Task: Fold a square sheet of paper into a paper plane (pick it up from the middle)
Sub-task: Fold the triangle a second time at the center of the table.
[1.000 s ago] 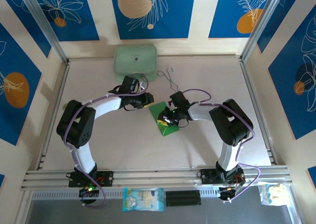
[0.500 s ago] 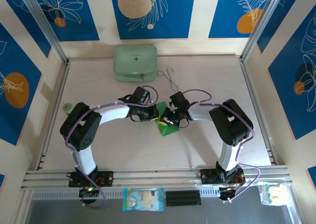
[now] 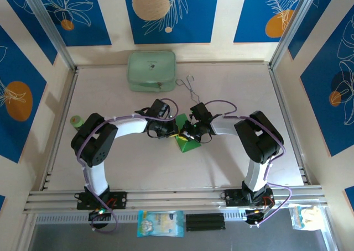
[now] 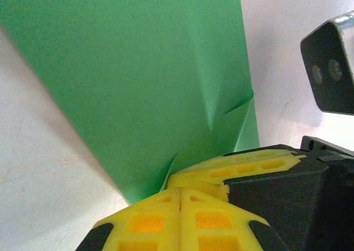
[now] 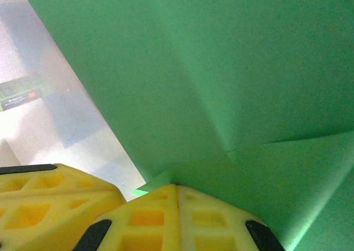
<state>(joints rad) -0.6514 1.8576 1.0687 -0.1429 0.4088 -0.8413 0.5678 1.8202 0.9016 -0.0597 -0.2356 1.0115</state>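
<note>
Two grippers meet about mid-table on the square sheet of paper, which is partly folded, w/ a raised flap and creases showing. Left gripper has its yellow pads pressed together, the sheet's edge tucked into the seam as far as I can tell. Right gripper is likewise pinched tight on the paper, and the two sets of tips are nearly touching. Main risk, imo: both nip the same small patch, so if the arms pull apart or move at diff speeds, the thin sheet tears or one pinch slips off. Second: the hold looks close to an edge or fold corner, not clearly the middle, so lifted from there the sheet could droop and the fold open up. Third: a wrinkle radiates from the pinch, and more squeeze there sets a stray crease, so later folds go skew and the plane ends up lopsided. Fingers this close could also knock each other and jolt the paper. Mint case and wire tongs sit well apart toward the far side, so prob no clash unless an arm swings wide.
</note>
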